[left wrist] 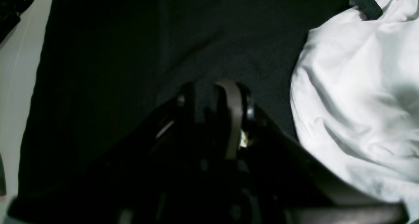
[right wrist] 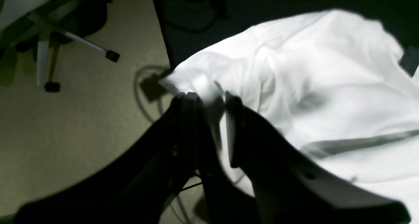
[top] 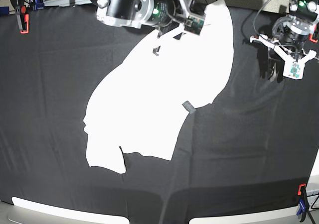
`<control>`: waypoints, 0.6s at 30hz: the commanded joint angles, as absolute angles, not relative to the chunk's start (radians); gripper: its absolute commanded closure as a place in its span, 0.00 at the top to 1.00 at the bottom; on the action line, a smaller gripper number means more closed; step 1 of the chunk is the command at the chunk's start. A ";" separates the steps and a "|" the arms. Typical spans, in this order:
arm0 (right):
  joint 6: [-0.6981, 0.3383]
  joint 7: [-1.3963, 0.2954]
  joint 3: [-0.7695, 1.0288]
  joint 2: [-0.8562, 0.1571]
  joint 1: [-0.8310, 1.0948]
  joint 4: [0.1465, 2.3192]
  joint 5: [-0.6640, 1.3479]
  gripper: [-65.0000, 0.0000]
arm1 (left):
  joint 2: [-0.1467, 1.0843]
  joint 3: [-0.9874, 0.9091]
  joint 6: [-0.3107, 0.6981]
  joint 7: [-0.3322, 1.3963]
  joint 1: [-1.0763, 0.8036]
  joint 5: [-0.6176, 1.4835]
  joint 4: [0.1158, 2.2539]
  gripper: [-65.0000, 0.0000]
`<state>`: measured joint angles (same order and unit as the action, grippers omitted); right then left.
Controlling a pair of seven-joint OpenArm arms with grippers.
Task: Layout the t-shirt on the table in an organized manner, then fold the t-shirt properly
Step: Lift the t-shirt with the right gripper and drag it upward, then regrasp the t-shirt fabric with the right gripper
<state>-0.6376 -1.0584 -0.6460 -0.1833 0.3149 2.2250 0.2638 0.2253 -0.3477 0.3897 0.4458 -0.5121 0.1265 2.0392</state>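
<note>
1. The t-shirt [top: 154,94] lies plain-white side up on the table [top: 50,84], stretched on a slant: its long axis runs from the near left up to the far right, where the cloth is bunched at the table's far edge.
2. The right gripper [right wrist: 211,101] is at that far end, well above the table. In its wrist view the jaws stand a little apart with a fold of white cloth between them; whether they are pinching it or letting it go, I cannot tell.
3. The left gripper [left wrist: 214,93] hangs over bare black cloth, the shirt's edge lying off to one side of it and not touching. Its jaws sit close together with nothing between them, though the view is too dark to say if they are fully closed.
4. So the right arm is the nearer one by far; in the base view the left gripper [top: 284,59] sits well apart, off to the shirt's right.
5. My read: laying out is not finished, since the shirt is skewed and rumpled.
6. No containers in sight.
</note>
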 commanded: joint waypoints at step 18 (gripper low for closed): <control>-0.484 -0.871 -0.659 0.015 0.046 1.951 0.002 0.51 | 0.233 -0.353 0.381 0.422 -0.513 0.132 2.056 0.20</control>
